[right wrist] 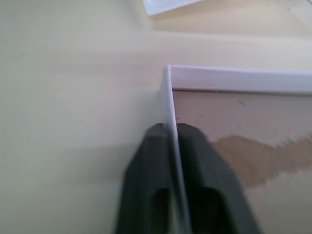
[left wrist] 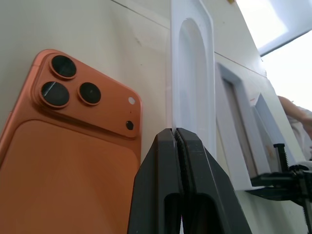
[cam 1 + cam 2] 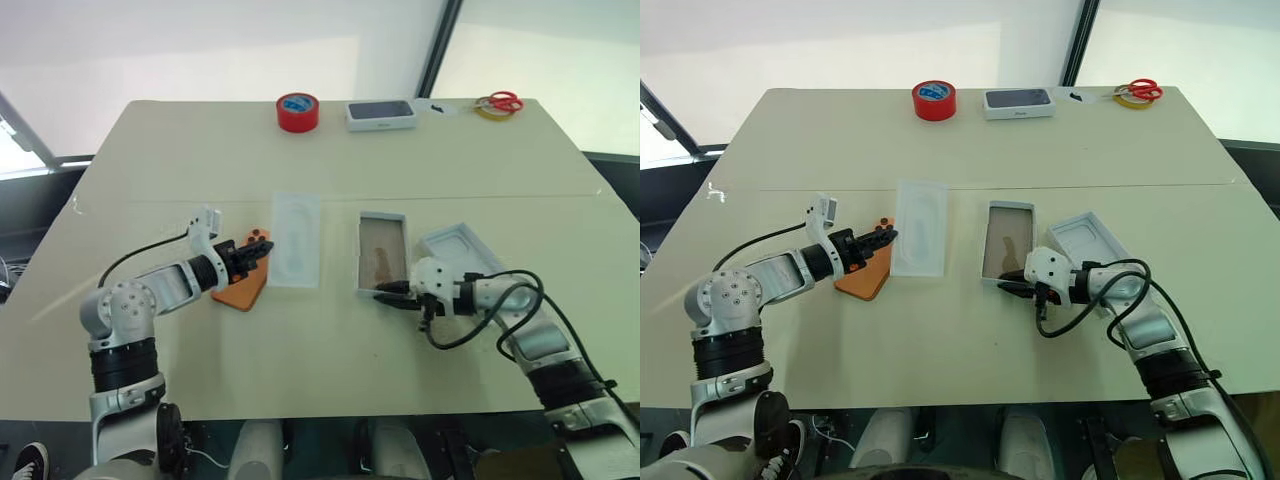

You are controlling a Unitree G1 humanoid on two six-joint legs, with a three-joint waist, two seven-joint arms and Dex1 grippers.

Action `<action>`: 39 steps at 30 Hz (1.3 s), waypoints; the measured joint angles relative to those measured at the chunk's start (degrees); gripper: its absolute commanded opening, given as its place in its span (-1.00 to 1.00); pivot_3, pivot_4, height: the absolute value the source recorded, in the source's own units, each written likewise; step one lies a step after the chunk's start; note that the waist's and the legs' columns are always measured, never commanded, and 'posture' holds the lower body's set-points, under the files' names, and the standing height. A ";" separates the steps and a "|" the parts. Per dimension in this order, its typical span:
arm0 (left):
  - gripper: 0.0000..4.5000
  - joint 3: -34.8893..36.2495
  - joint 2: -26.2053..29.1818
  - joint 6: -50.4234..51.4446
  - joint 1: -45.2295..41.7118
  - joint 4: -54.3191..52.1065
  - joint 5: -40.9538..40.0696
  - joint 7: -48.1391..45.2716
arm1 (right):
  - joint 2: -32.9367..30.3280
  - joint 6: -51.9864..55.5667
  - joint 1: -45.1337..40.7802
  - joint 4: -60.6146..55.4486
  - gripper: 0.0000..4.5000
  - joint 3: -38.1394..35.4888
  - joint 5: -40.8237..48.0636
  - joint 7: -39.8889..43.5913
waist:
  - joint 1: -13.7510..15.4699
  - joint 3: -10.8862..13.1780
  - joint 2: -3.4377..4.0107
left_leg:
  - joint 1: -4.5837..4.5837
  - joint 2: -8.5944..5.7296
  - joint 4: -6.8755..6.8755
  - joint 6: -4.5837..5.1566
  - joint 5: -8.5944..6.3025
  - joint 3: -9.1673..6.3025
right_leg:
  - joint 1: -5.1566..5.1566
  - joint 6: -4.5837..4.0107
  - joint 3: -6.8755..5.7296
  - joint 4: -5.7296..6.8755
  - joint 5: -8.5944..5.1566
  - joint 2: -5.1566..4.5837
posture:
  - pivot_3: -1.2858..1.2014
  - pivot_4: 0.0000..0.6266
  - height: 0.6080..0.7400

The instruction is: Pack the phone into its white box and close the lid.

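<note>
Two claws I run: my left gripper (image 2: 176,134) pinched together over the phone (image 3: 243,288) mid-table, my right gripper (image 1: 171,129) clamped on the white box (image 3: 381,253) wall.

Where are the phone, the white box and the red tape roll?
phone (image 2: 63,161): left wrist view, orange back.
white box (image 3: 381,252): left eye view, brownish interior.
red tape roll (image 3: 298,112): left eye view, outer side.

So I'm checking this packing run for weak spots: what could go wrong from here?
1. The right pincer pinches only the thin near wall of the white box; a pull could bend it.
2. The left pincer grips only the tray insert's edge, with the phone right beside it, so moving the insert may nudge the phone.
</note>
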 measured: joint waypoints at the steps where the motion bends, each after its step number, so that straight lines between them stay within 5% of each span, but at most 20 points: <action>1: -1.00 0.42 -0.41 0.42 -0.17 0.00 -0.41 0.66 | 0.55 0.56 -0.07 -0.05 -0.99 0.02 0.28 0.03 | -0.01 0.01 -0.01 | 0.00 0.00 0.00 0.00 0.00 0.00 | 0.00 0.00 0.00 0.00 0.00 0.01 | 0.03 -0.52 1.00; 12: -1.00 5.25 -5.27 1.86 -6.58 0.56 -8.51 6.39 | 5.29 3.75 -1.58 -5.78 -0.99 5.49 -2.52 -2.03 | 0.03 0.08 -0.13 | -0.02 -0.01 -0.01 -0.06 0.03 -0.01 | -0.03 0.02 -0.01 0.05 0.01 0.02 | 0.03 -0.52 1.00; 16: -1.00 3.68 -5.51 1.79 -5.24 1.58 -8.84 5.76 | 5.78 5.78 -2.56 -6.48 -0.39 6.23 -2.26 -1.29 | -0.05 0.08 -0.14 | -0.01 -0.03 -0.01 -0.06 0.04 0.01 | -0.04 0.05 -0.01 0.06 0.03 0.04 | 0.03 -0.52 1.00; 19: -1.00 1.49 -6.26 0.87 -4.35 2.86 -8.68 5.43 | 5.21 7.87 -2.71 -8.74 0.30 4.83 -0.60 -1.35 | 0.10 0.11 -0.18 | -0.04 -0.02 -0.01 -0.07 0.04 -0.01 | -0.05 0.05 -0.01 0.05 0.03 0.06 | 0.03 -0.52 1.00; 26: -1.00 -0.54 -7.11 0.36 -3.82 3.46 -8.75 4.60 | -5.32 11.49 2.06 -15.06 0.30 -7.71 3.89 -2.60 | 0.19 0.13 -0.32 | -0.06 -0.07 -0.03 -0.03 0.01 -0.01 | -0.02 0.05 -0.02 -0.03 0.03 -0.01 | 0.03 -0.52 1.00; 34: -1.00 -5.33 -11.15 -2.66 -2.26 6.06 -6.35 4.34 | -7.88 9.59 3.44 -11.62 0.30 -8.97 1.90 -4.98 | -0.05 0.14 -0.33 | -0.04 -0.03 -0.04 -0.04 0.03 0.04 | -0.11 0.03 0.00 -0.01 0.05 0.01 | 0.03 -0.52 1.00; 39: -0.14 -7.58 -11.50 -4.27 -1.93 6.92 -4.53 4.33 | -7.82 9.42 2.65 -11.66 0.33 -9.27 2.03 -6.23 | 0.24 0.16 -0.37 | -0.08 -0.05 -0.03 -0.04 0.02 0.02 | -0.07 0.03 -0.02 -0.03 0.05 0.00 | 0.03 -0.52 1.00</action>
